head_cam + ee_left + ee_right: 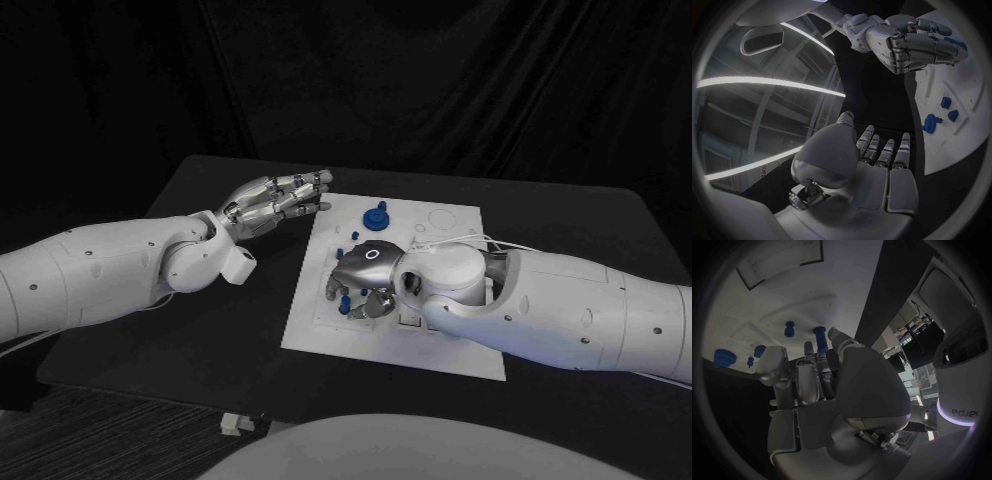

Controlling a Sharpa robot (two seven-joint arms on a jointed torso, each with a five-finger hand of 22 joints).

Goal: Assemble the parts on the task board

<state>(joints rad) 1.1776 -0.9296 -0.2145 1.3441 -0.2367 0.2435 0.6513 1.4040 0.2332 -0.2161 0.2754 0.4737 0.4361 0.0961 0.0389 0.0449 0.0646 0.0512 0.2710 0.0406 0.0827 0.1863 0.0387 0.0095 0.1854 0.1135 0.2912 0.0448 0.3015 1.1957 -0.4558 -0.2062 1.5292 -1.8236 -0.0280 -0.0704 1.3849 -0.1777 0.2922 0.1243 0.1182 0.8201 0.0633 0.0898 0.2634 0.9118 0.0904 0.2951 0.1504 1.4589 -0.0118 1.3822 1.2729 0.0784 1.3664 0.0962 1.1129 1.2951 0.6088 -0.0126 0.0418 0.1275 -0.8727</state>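
Task board (433,345), frame centre: we judge assembly unfinished; right hand (364,272) seemingly pinches a blue part (821,340); left hand (274,203) empty, fingers spread.

The left robot hand (873,165) shows its silver palm with straight, slightly spread fingers (887,150) pointing away from the wrist, holding nothing. Beyond its fingertips lies the dark counter (879,85). Off to the little-finger side of this robot hand, the white task board (961,95) lies on the counter. A large blue part (929,122) stands on the board near the edge closest to the fingertips, with two smaller blue parts (948,109) just beside it, farther in. Well beyond the fingertips, the right robot hand (920,45) reaches over the board, its fingers curled inward; a bit of blue shows at its fingertips, but whether it grips that cannot be told.
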